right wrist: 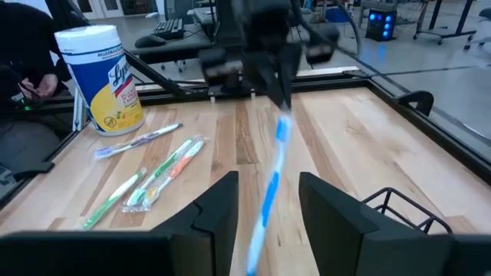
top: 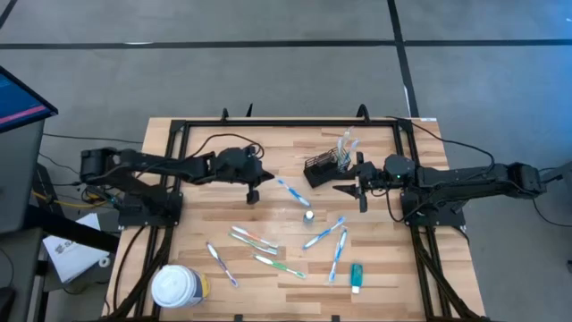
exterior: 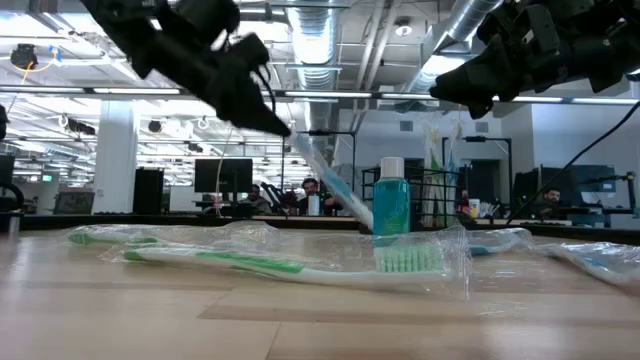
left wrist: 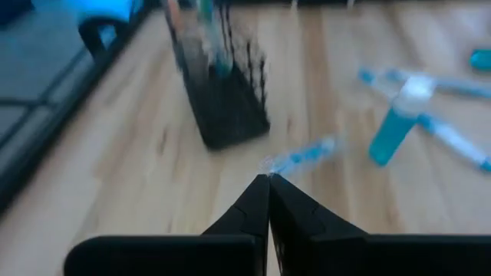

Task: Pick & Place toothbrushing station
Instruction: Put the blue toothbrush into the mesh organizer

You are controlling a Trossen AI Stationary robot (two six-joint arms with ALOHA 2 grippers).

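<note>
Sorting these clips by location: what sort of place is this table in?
Most likely an open-plan robotics lab or office: exposed ceiling ducts, rows of desks with monitors behind the wooden table, and people seated at workstations.

high view: above, straight down on the whole desk
low view: desk level, facing the room
wrist views: close, both show the blue toothbrush

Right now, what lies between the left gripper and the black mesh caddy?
In the high view, only the blue toothbrush that the left gripper grips by one end lies before the caddy.
</note>
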